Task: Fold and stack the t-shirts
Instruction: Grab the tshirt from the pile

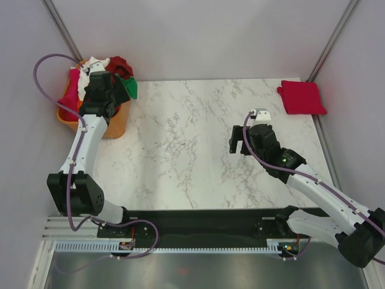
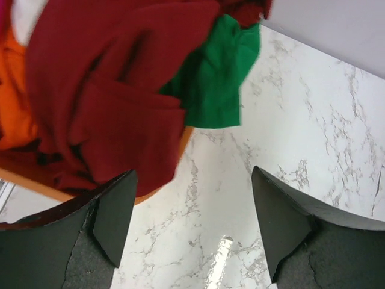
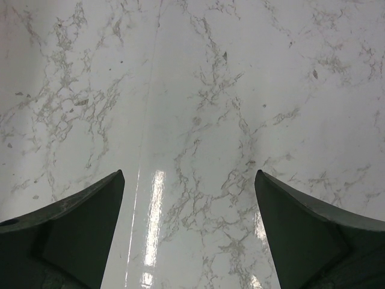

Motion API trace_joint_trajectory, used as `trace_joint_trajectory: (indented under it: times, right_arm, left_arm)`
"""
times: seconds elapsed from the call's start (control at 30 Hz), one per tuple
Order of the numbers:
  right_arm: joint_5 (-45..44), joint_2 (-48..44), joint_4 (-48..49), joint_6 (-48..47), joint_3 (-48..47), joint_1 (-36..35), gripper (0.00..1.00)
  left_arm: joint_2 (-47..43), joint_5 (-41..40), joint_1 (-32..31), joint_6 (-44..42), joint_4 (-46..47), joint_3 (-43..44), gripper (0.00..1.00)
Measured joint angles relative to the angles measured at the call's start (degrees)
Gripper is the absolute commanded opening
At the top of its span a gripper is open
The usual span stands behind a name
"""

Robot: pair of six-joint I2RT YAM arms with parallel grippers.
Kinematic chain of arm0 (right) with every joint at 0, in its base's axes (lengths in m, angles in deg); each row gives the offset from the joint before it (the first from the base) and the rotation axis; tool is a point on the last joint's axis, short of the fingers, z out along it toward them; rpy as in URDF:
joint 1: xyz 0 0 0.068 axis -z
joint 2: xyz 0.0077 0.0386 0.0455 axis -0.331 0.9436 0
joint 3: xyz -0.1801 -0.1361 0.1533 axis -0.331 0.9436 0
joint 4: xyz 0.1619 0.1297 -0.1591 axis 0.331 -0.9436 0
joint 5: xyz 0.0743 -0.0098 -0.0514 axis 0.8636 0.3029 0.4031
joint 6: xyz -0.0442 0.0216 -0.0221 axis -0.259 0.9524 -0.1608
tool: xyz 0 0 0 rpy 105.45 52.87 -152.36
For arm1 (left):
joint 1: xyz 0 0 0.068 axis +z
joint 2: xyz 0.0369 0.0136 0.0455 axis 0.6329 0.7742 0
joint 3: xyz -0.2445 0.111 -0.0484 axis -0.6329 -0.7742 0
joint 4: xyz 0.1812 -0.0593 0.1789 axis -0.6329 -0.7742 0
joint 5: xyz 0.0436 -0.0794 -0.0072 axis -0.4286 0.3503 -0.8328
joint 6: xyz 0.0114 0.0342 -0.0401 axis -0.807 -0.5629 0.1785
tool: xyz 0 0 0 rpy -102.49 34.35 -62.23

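Several crumpled t-shirts fill the orange basket [image 1: 114, 126] at the back left: a pink one [image 1: 71, 89], a white one [image 1: 95, 64], a dark red one [image 1: 120, 65] and a green one [image 1: 131, 88]. My left gripper [image 1: 108, 96] hovers over the basket's right rim, open and empty. In the left wrist view the dark red t-shirt [image 2: 114, 90] and the green t-shirt [image 2: 219, 78] hang over the basket's edge, just ahead of the left gripper [image 2: 192, 223]. A folded bright red t-shirt [image 1: 301, 96] lies at the back right corner. My right gripper [image 1: 240, 141] [image 3: 189, 229] is open over bare marble.
The marble table [image 1: 180, 138] spans the middle between the arms. Grey walls with metal poles close in the back and both sides. The basket stands at the table's left edge, partly beyond it.
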Motion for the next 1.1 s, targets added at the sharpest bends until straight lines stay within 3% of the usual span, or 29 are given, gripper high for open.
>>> trace_joint_trajectory:
  times: [0.2,0.53,0.73,0.97,1.1]
  right_arm:
    - [0.07,1.16,-0.09,0.02,0.63,0.00,0.98]
    - [-0.22,1.16,-0.24,-0.57,0.72,0.00,0.98]
    - [-0.59,1.31,-0.48,-1.11,0.96,0.00,0.98]
    - [-1.70,2.84,-0.68,-1.51,0.98,0.00,0.98]
    - [-1.75,4.46,-0.70,-1.66,0.98,0.00,0.98]
  left_arm:
    - [7.87,-2.32,-6.27,-1.64,-0.55,5.42,0.78]
    - [20.31,-5.33,-7.15,-2.27,-2.82,17.00,0.78]
    - [27.34,-9.64,-8.17,-3.39,-3.23,23.69,0.68]
    - [28.89,-15.98,-8.35,-3.48,-4.68,23.91,0.68]
    - [28.92,-18.29,-8.31,-4.00,-4.72,23.91,0.60]
